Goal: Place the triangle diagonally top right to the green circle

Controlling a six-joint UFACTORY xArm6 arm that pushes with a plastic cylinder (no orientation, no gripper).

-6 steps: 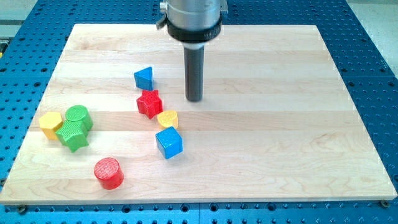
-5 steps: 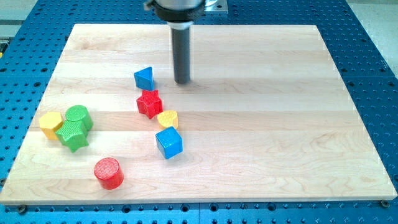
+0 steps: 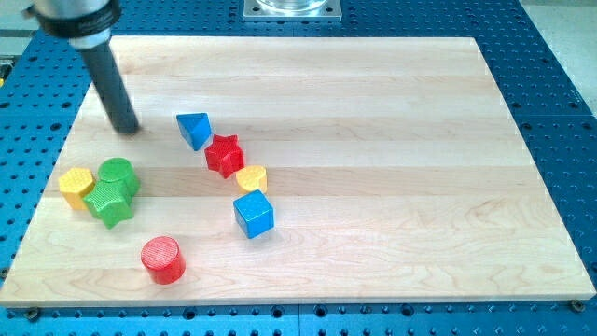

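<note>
The blue triangle (image 3: pixel 194 129) lies on the wooden board (image 3: pixel 373 140), up and to the right of the green circle (image 3: pixel 118 175). My tip (image 3: pixel 125 129) rests on the board left of the triangle and above the green circle, touching neither. The green circle sits against a green star (image 3: pixel 109 203) below it and a yellow hexagon (image 3: pixel 76 186) to its left.
A red star (image 3: pixel 224 154) sits just down-right of the triangle. A yellow heart-like block (image 3: pixel 251 178) and a blue cube (image 3: pixel 253 214) lie below it. A red cylinder (image 3: pixel 162 259) stands near the board's bottom edge.
My tip swept from right of the triangle across to the view's left. The blue triangle shifted left and slightly down and turned. The other blocks did not move.
</note>
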